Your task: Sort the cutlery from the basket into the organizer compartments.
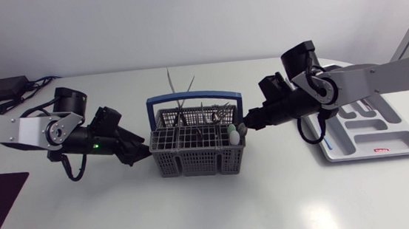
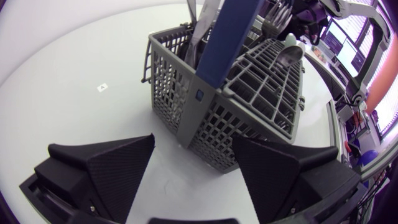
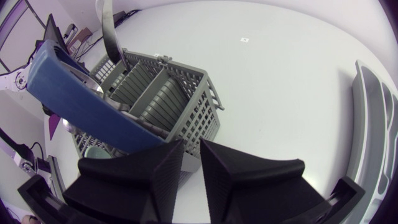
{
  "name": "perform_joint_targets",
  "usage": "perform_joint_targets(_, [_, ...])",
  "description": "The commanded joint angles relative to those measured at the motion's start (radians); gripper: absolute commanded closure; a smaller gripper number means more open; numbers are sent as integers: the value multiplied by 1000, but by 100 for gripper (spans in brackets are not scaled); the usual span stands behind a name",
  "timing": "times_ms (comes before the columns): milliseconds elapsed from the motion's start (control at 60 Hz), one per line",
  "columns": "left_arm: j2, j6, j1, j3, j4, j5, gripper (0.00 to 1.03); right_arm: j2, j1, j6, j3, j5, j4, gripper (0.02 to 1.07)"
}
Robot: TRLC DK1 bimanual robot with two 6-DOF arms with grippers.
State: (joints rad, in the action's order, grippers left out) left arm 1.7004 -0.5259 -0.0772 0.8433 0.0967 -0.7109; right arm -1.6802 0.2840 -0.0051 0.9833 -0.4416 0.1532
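"Head view: we find the basket (image 1: pixel 196 148) mid-table with the cutlery (image 1: pixel 189 108) standing in it. The organizer (image 1: pixel 373 133) lies well apart on our right side. What hazard do we record?"

"The basket sliding or tipping. Our left gripper (image 2: pixel 193 146) sits at the basket's left end, fingers (image 2: pixel 112 168) spread wide. The corner is just ahead of them and, as far as we can tell, untouched, so nothing braces it. If our right gripper (image 3: pixel 191 148) presses in at the other end, we judge the basket could shift."

"And the right gripper's condition?"

"In the right wrist view its fingers are pressed almost together, leaving only a thin gap, and we see nothing between them. It sits close at the basket's right end, beside the blue handle (image 3: pixel 81 99). We judge that it must spread before it can take any piece. The handle and the tall pieces crowd its approach, and a snagged utensil could drag its neighbours out."
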Motion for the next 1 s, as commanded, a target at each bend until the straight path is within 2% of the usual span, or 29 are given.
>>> perform_joint_targets(0, [-48,-33,-38,-44,-5,-59,16,27,44,-10,-25,-51,0,81])
perform_joint_targets(217, [-82,-39,39,-35,6,-59,16,27,66,-13,-21,-46,-3,81])
perform_joint_targets(617, [21,-6,30,94,3,-59,16,11,80,-12,22,3,0,81])
perform_joint_targets(983, [18,-16,14,65,6,-58,16,-24,52,-16,49,27,-15,81])
